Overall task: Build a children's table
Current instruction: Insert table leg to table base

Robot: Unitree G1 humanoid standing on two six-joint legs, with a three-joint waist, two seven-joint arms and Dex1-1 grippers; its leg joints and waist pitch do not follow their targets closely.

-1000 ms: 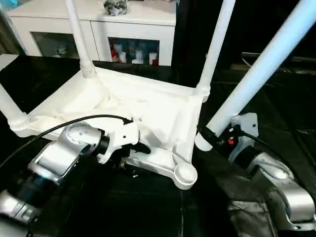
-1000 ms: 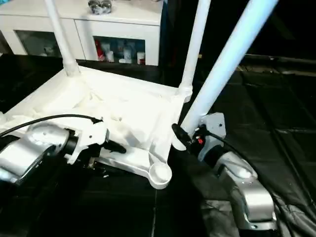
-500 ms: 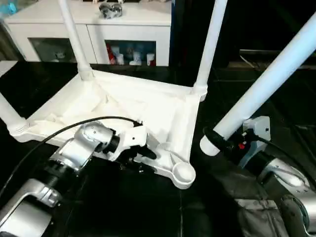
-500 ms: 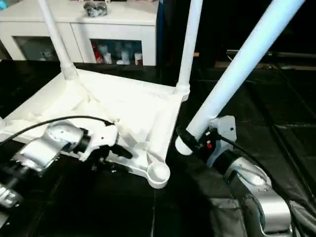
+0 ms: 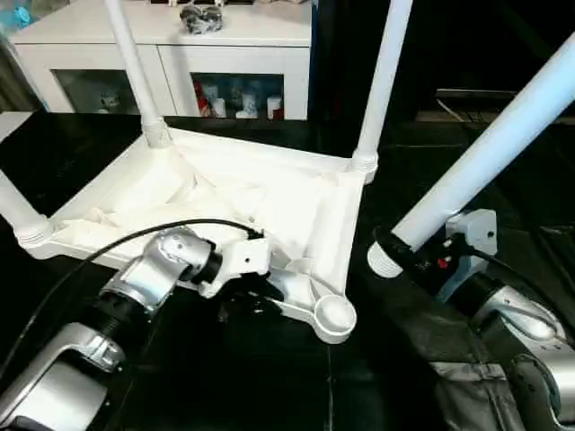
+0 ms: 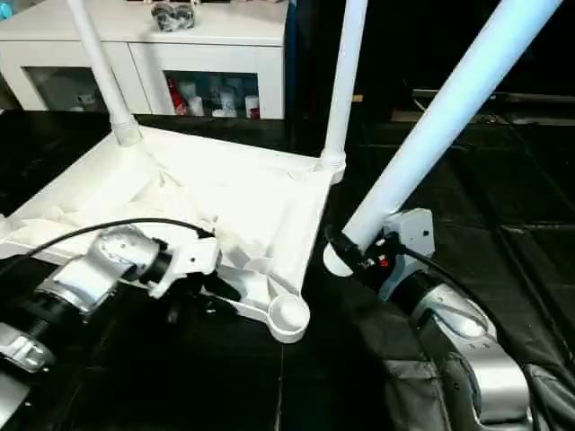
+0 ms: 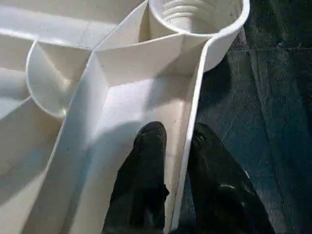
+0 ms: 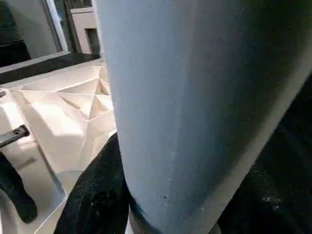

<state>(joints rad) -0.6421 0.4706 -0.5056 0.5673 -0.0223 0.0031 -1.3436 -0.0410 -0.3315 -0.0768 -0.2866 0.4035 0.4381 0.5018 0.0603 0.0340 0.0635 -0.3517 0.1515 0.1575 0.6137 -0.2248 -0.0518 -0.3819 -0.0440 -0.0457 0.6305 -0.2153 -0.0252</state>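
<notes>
1. The table top (image 5: 269,193) lay upside down on the dark floor (image 5: 269,386), ribbed underside up, in front of a white cabinet (image 5: 180,54).
2. Three legs stood in its sockets: far left (image 5: 135,67), far right (image 5: 382,81) and near left (image 5: 18,211).
3. The near right socket (image 5: 335,314) was empty.
4. The left gripper (image 7: 178,141) pinched the top's near rim wall just left of that socket, one finger (image 7: 146,165) inside, the other outside.
5. The right gripper (image 5: 400,256) clasped the thick end of the fourth leg (image 5: 494,148), slanting up to the right, just right of the empty socket.
</notes>
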